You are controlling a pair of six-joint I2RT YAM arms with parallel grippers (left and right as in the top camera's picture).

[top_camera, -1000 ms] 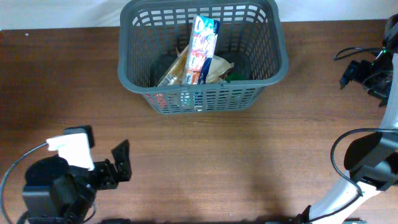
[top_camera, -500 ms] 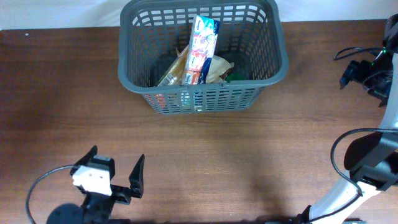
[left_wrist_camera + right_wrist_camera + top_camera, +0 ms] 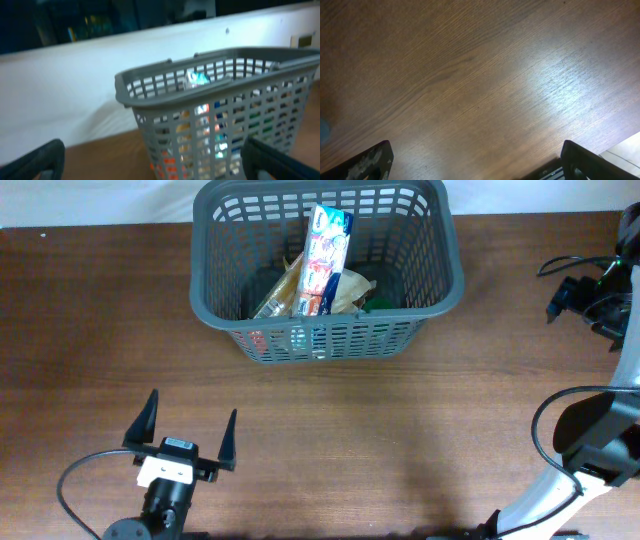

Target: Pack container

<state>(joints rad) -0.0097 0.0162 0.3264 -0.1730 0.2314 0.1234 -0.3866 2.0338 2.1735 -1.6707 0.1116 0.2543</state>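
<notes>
Container (image 3: 340, 338): upright at the far middle of the table (image 3: 430, 440), close to the back edge. Dark grey, slotted walls, thick rim.

Inside: a tall printed carton (image 3: 326, 255) on a slant with its top toward the far wall, a crinkled tan packet (image 3: 285, 295) just left of it, and a bit of green (image 3: 378, 304) at right (too hidden to name).

Left gripper (image 3: 192, 406): near edge, left of centre, well apart from the container and pointed at it. Jaws released, spread wide, nothing between them. Its wrist view frames the container's near wall (image 3: 210, 125), with coloured goods showing through the slots.

Right gripper (image 3: 480, 165): far right side, over bare wood. Jaws wide apart, empty.
</notes>
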